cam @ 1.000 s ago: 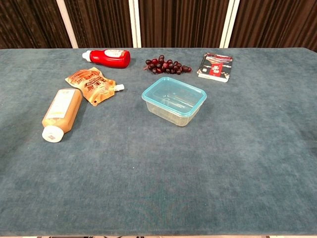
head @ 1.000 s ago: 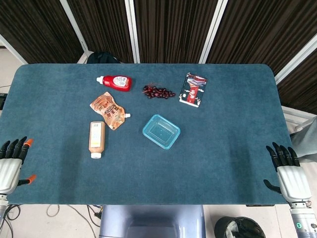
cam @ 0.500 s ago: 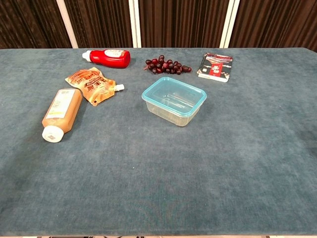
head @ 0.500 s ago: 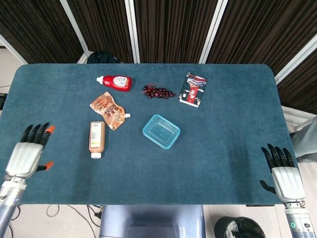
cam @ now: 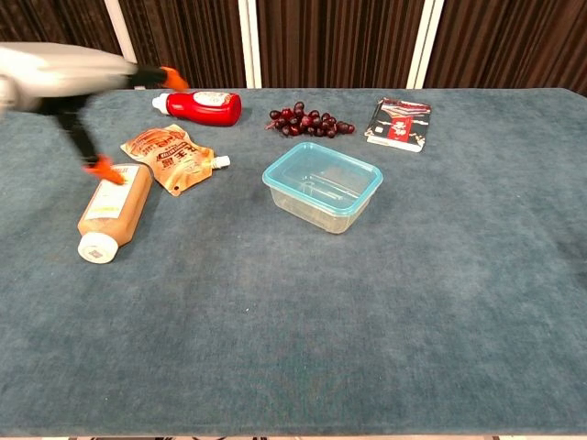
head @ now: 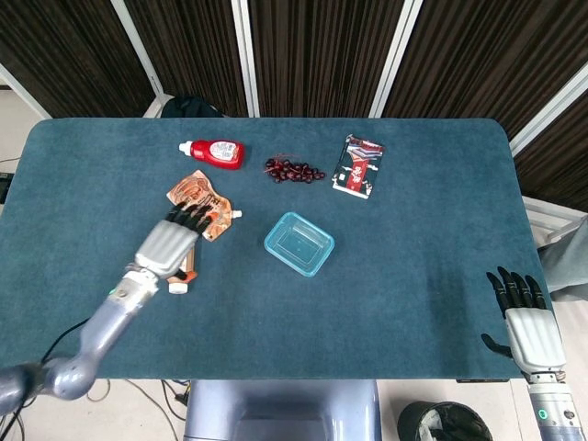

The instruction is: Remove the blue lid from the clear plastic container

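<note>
The left hand is over the bench, above the brown bottle and the near end of the pouch. Its fingers are apart and it holds nothing; in the chest view it is a blur at the upper left, showing orange fingertips.

The brown bottle lies on its side with its white cap toward the near edge; it has a pale label whose writing is too small to read. Just beside it lies the flat orange pouch with a white spout, printed with a brown pattern and script I cannot make out. Beyond them a red bottle lies on its side, white cap to the left, with a white label that is not legible.

Grapes, dark red, lie near the far middle.

The container sits near the centre of the bench, just nearer than the grapes, well apart from both hands. It is clear, rectangular with rounded corners, turned at an angle, and the blue lid sits on its rim, translucent.

To the right at the far side lies a packet, red, white and black, its print unreadable.

The right hand is at the near right corner, off the bench edge, fingers extended and apart, holding nothing.
</note>
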{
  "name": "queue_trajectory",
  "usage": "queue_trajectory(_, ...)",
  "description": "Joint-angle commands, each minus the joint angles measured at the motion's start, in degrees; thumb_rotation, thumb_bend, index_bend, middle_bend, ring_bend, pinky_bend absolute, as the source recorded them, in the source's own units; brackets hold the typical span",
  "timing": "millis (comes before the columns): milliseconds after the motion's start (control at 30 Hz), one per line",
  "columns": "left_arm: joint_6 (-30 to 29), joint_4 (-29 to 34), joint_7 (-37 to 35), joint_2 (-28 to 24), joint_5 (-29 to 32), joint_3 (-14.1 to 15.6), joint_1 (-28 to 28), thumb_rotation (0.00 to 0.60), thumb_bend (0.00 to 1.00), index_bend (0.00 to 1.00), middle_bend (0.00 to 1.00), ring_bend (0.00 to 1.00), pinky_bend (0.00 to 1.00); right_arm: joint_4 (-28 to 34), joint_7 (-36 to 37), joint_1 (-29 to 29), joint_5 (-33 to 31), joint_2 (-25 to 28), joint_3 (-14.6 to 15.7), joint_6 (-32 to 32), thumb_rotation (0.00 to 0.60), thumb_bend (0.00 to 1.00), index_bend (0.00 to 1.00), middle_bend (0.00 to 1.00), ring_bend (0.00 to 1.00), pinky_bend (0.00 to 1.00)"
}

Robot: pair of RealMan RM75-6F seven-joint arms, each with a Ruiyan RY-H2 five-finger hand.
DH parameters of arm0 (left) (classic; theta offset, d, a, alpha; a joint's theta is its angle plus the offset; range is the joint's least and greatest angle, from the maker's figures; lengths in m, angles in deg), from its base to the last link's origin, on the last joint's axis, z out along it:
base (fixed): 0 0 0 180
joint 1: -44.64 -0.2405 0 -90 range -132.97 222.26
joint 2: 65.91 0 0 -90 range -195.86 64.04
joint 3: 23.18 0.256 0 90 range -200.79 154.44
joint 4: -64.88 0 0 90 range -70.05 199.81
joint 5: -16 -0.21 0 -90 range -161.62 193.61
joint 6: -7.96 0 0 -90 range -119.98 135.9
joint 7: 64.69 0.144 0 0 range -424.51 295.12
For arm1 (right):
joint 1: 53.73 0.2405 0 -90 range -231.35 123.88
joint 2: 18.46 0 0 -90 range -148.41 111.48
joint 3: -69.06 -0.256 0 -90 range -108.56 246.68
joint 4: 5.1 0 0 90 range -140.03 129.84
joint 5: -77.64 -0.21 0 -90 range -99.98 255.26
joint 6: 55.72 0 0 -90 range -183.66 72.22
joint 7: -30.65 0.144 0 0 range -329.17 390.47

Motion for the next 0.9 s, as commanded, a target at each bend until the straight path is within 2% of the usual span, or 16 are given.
queue_trajectory(33, 3.1, -5.2, 6.4, 6.2, 8.4, -1.0, 7.9, 0.600, 0.00, 0.00, 0.00, 0.00, 0.00, 0.1, 0.2, 0.0, -0.2, -0.1, 0.0, 0.2, 0.600, 0.25, 0.00, 0.00, 0.00, 0.00)
queue_trajectory(333, 7.0, -16.9, 13.6, 15.2, 21.2, 0.4, 21.2, 0.600, 0.00, 0.00, 0.00, 0.00, 0.00, 0.8, 0.5, 0.1, -1.4, 0.0, -0.2, 1.0, 0.600, 0.25, 0.00, 0.00, 0.00, 0.00)
queue_trajectory(567, 9.2, -24.2, 14.7, 19.9, 29.3, 1.7, 28.1, 0.600, 0.00, 0.00, 0.00, 0.00, 0.00, 1.1, 0.8, 0.2, -2.1, 0.1, -0.3, 1.4, 0.600, 0.25, 0.00, 0.00, 0.00, 0.00)
queue_trajectory(900, 12.0, -33.3, 11.9, 25.5, 32.6, 2.3, 33.0, 0.600, 0.00, 0.00, 0.00, 0.00, 0.00, 1.6, 0.7, 0.3, -2.7, 0.5, -0.4, 2.0, 0.600, 0.25, 0.00, 0.00, 0.00, 0.00)
